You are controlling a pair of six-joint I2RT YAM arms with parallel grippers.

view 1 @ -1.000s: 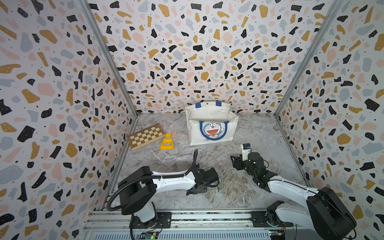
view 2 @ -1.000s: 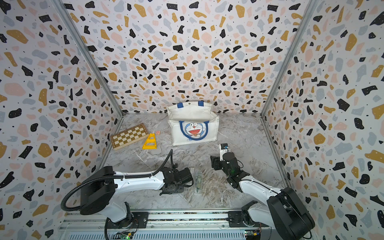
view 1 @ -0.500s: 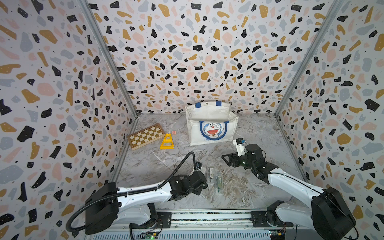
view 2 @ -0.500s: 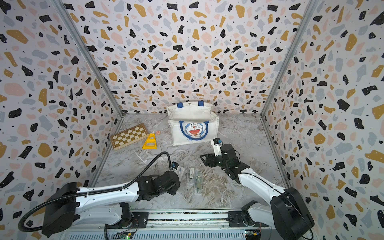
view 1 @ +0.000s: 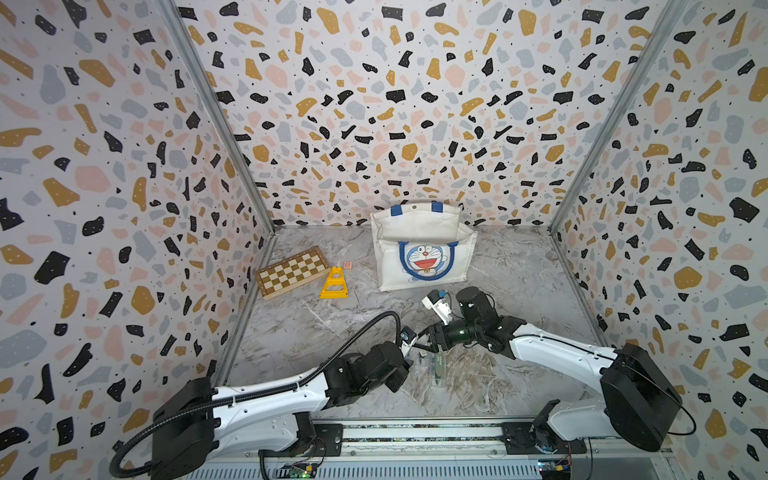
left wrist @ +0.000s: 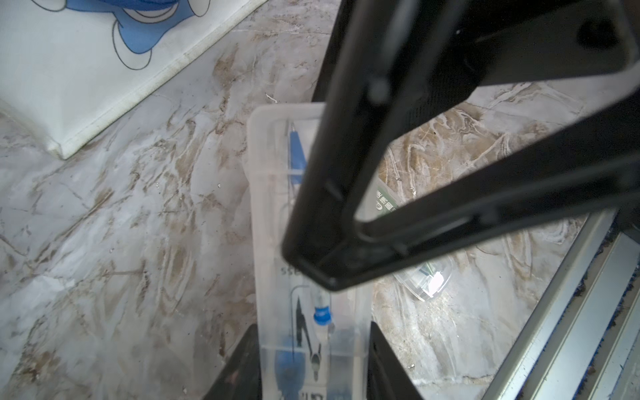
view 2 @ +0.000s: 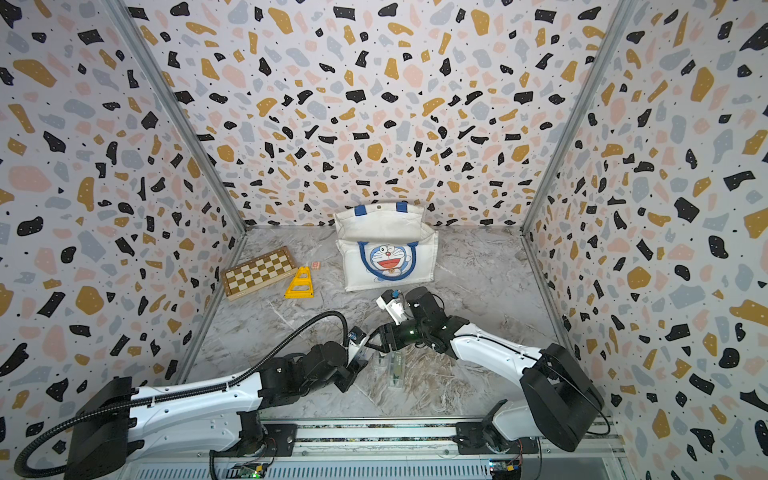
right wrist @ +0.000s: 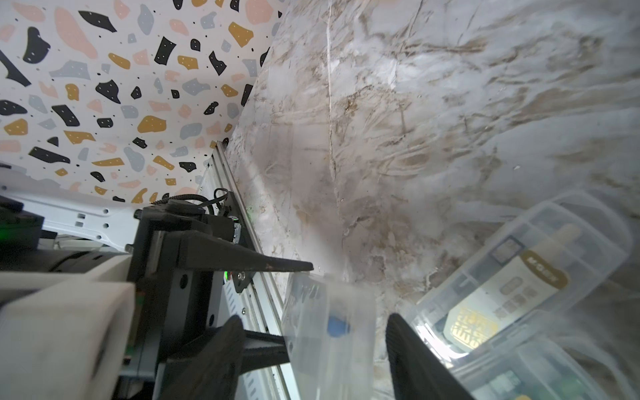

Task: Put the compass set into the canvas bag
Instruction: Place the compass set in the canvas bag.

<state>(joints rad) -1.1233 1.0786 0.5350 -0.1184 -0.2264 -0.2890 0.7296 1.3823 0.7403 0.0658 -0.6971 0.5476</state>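
Marble tabletop point(view 1: 519, 282): lettering on compass set point(left wrist: 304, 322) is illegible.

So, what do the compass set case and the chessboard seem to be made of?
Compass set case: probably plastic, clear and slightly frosted; the blue compass shows through it. Chessboard: looks like wood, light and brown squares in a brown frame; printed board is possible.

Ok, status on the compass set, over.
Left gripper jaws shut on compass set. Right gripper jaws open around it. Not yet in canvas bag; second clear box alongside.
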